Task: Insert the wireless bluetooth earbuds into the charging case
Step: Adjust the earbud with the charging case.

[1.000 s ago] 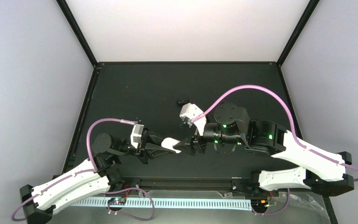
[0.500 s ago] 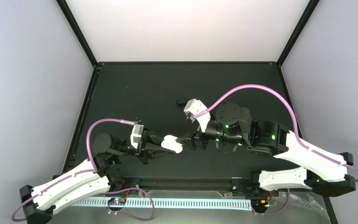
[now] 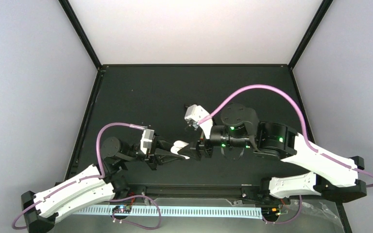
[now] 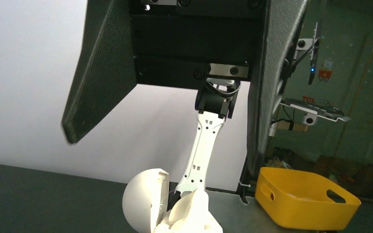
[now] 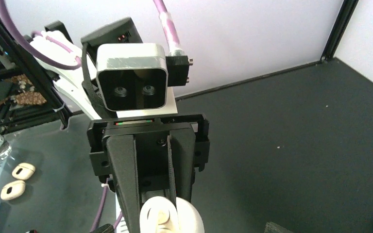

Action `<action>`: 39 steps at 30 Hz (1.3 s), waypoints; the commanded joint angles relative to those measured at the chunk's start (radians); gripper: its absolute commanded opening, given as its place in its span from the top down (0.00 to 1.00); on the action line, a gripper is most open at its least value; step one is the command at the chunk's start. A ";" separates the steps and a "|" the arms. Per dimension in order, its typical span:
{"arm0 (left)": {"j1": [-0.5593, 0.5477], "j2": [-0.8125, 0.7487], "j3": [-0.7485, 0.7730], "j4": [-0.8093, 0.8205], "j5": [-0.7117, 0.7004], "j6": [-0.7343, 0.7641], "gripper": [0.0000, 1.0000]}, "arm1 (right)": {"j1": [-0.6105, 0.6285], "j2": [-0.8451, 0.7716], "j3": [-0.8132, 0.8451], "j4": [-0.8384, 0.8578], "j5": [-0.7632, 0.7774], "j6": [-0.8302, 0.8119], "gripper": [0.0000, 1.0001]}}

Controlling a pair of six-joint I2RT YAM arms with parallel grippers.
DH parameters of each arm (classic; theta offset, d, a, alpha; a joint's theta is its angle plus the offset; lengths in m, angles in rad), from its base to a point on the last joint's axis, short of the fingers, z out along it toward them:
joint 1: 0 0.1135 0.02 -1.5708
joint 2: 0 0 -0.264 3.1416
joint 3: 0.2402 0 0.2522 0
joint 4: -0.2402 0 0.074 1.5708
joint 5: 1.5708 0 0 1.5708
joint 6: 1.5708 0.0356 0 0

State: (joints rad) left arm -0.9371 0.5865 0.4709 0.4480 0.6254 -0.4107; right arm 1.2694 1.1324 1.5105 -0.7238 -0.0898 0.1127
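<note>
The charging case (image 4: pixel 144 203), white from these angles, is held above the black table (image 3: pixel 145 97) near its front middle, between the two arms. Its domed lid is swung open beside the base. In the right wrist view a small pale rounded shape sits in the opening, possibly an earbud (image 5: pixel 162 217), though the frame edge cuts the case off and I cannot be sure. The left gripper (image 3: pixel 174 150) is clamped tight on the case from the left. The right gripper (image 3: pixel 197 147) faces it from the right, just beside the case, its jaws spread wide and not closed on it.
</note>
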 commanded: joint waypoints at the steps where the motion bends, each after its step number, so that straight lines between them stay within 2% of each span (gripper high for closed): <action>1: 0.000 0.007 0.042 0.004 0.010 0.023 0.98 | 0.002 0.021 0.007 -0.010 0.009 -0.007 0.20; 26: 0.000 -0.019 0.031 0.009 0.013 0.025 0.98 | 0.002 0.050 -0.010 -0.048 0.173 0.038 0.21; 39: 0.000 -0.030 0.025 0.004 0.004 0.026 0.98 | 0.002 -0.019 -0.034 0.010 0.106 0.048 0.20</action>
State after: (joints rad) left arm -0.9371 0.5755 0.4709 0.4339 0.6254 -0.3996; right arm 1.2701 1.1675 1.4914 -0.7422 0.0315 0.1532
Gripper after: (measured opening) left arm 0.220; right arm 0.800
